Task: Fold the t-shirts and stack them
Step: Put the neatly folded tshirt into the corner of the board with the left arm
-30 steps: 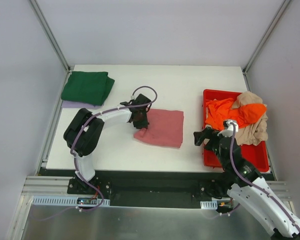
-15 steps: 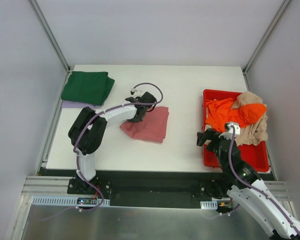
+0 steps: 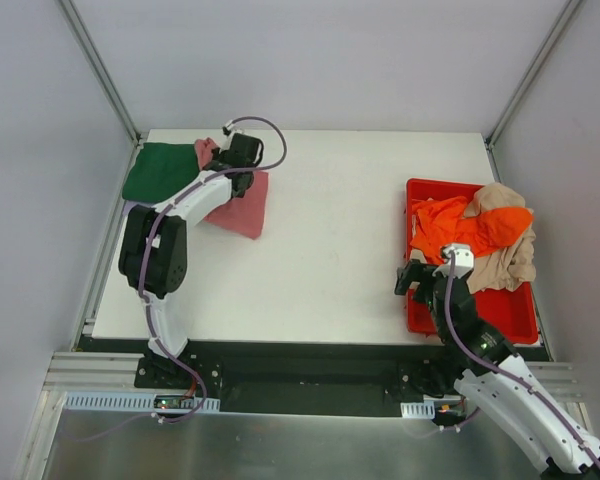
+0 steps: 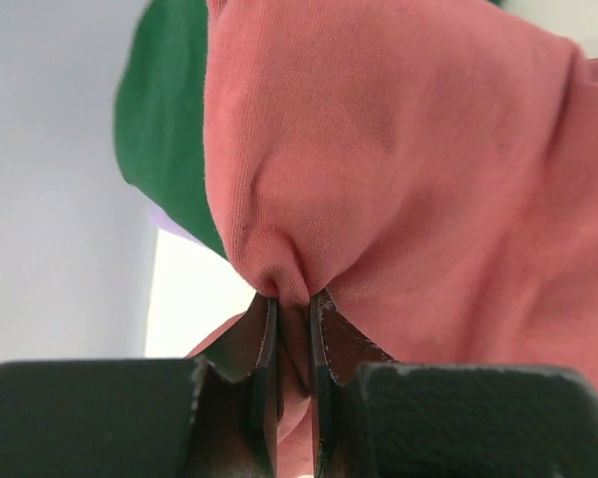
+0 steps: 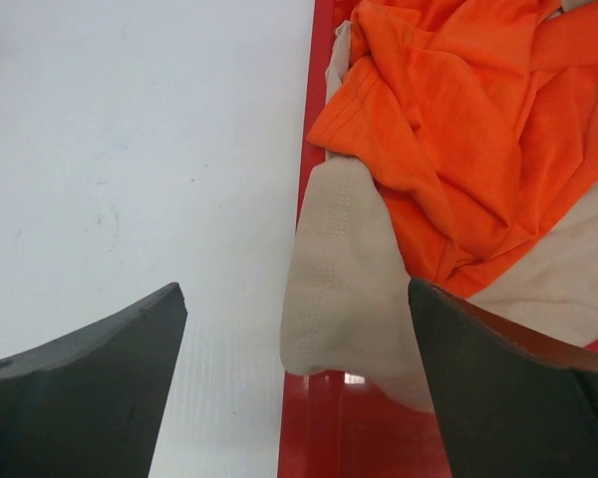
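Observation:
My left gripper (image 3: 230, 158) is shut on the folded rose-red t-shirt (image 3: 242, 196), pinching a fold of it (image 4: 379, 179) between the jaws. It holds the shirt at the right edge of the folded dark green t-shirt (image 3: 160, 171), which also shows in the left wrist view (image 4: 164, 129). A pale lilac t-shirt (image 4: 176, 225) peeks out under the green one. My right gripper (image 3: 412, 276) is open and empty over the red bin's left rim. The orange t-shirt (image 5: 458, 129) and the beige t-shirt (image 5: 349, 269) lie in the bin.
The red plastic bin (image 3: 513, 312) stands at the table's right edge, its left wall (image 5: 309, 418) between my right fingers. White walls and metal frame posts (image 3: 100, 70) enclose the table.
My left gripper has carried the rose-red t-shirt from the table's middle back and left to the green t-shirt's edge. The right gripper has barely shifted.

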